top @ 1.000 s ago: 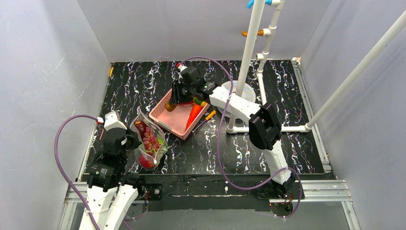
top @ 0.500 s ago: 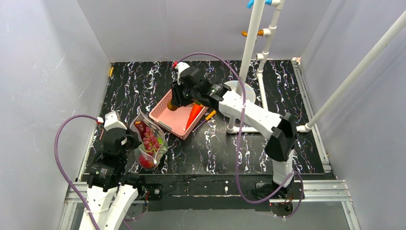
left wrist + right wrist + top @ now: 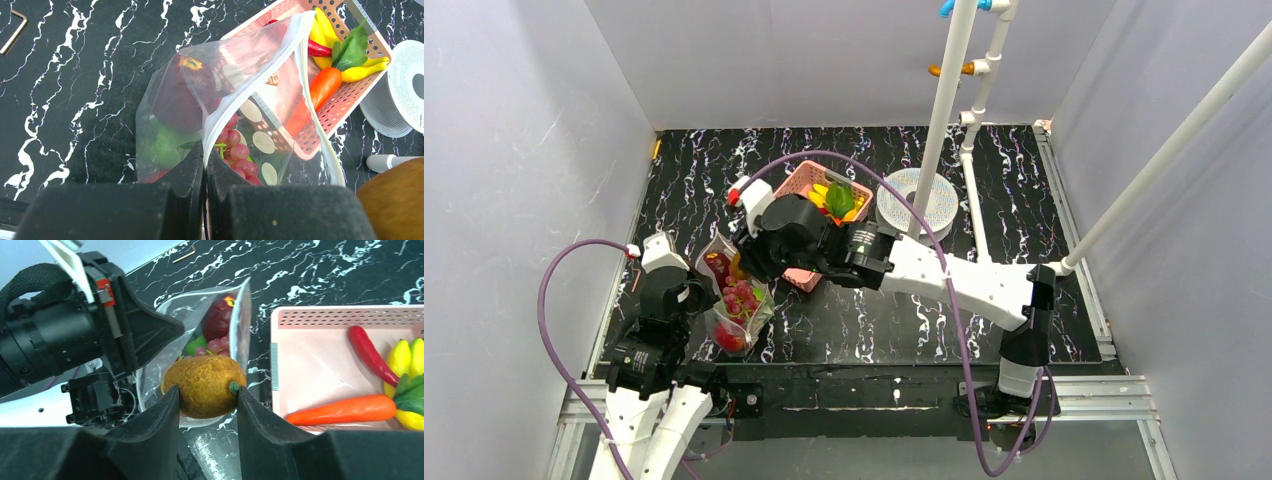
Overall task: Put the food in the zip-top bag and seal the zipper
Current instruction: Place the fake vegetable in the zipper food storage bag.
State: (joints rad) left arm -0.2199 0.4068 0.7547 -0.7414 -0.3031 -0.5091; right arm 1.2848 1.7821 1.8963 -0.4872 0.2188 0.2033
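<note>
1. Brown-orange fruit, clamped in the right gripper, has left the pink basket for the zip-top bag, at the basket's 8 o'clock.
2. Pinching the bag's rim, the left gripper holds it open; the fruit's release seems next.

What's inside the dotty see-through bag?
A red apple, purple grapes and something green lie in the bag. Its near end is partly hidden behind the left gripper.
</note>
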